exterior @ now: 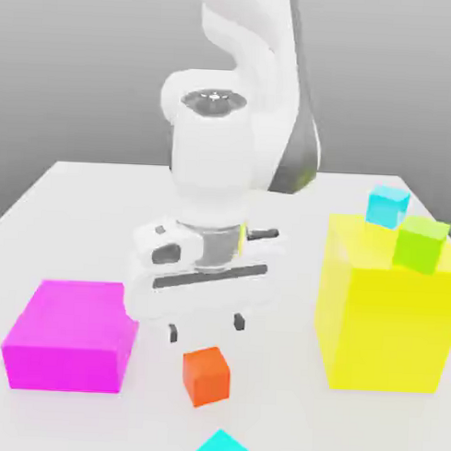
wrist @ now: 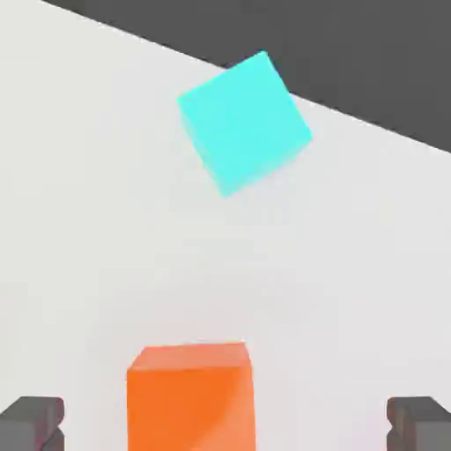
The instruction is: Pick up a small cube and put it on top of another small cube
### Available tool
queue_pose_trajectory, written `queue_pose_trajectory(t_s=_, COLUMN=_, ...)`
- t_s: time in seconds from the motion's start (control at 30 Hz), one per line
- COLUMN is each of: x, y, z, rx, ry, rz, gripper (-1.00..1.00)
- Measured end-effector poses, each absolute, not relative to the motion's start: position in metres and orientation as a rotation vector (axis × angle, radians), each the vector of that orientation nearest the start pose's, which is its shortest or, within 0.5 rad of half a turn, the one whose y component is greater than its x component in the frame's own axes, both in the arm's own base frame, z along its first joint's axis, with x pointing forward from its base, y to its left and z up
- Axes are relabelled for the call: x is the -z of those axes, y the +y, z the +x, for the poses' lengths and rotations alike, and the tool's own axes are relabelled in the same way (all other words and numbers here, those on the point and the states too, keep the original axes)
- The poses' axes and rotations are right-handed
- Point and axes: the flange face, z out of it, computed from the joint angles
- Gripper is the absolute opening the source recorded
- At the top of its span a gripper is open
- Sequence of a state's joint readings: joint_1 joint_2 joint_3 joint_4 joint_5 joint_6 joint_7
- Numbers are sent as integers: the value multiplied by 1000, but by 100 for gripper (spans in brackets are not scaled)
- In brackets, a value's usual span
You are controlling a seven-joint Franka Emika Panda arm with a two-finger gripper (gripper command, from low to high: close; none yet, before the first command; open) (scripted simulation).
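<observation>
White counter [exterior: 83,181], grey backdrop. Your hand [exterior: 204,328] hovers with fingers spread wide, empty, just above and slightly behind the small orange cube [exterior: 207,375], which sits between the fingertips [wrist: 33,423] in the hand view. Descend, biased toward the small cyan cube [wrist: 244,121] side.

- The white Franka arm [exterior: 236,100] reaches down from above, its wrist vertical.
- The white two-finger gripper [exterior: 206,331] points straight down, just above the bench [exterior: 83,195].
- Its dark fingertips [exterior: 173,333] are spread wide apart, holding nothing between them.
</observation>
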State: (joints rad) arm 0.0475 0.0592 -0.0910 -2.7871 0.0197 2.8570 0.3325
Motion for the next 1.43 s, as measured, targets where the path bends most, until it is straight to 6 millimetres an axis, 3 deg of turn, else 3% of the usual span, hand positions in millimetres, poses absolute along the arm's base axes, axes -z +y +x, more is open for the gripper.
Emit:
queue_pose_trajectory(t_s=0.17, x=-144, y=-19, z=377, rx=0, ry=609, rz=-3082, gripper=0)
queue_pose_trajectory(t_s=0.2, x=-136, y=-19, z=376, rx=0, ry=609, rz=-3082, gripper=-100)
queue_pose_trajectory(t_s=0.43, x=-135, y=-19, z=376, rx=-2, ry=609, rz=-3082, gripper=-100)
queue_pose_trajectory(t_s=0.67, x=-193, y=-18, z=380, rx=-1, ry=618, rz=-3080, gripper=-100)
queue_pose_trajectory(t_s=1.07, x=-241, y=5, z=504, rx=-1, ry=982, rz=-2983, gripper=-100)
queue_pose_trajectory(t_s=1.2, x=-197, y=7, z=514, rx=-1, ry=1007, rz=-2975, gripper=-100)
queue_pose_trajectory(t_s=1.23, x=-187, y=7, z=513, rx=-1, ry=1008, rz=-2975, gripper=100)
queue_pose_trajectory(t_s=1.43, x=-182, y=7, z=513, rx=-1, ry=1008, rz=-2975, gripper=100)
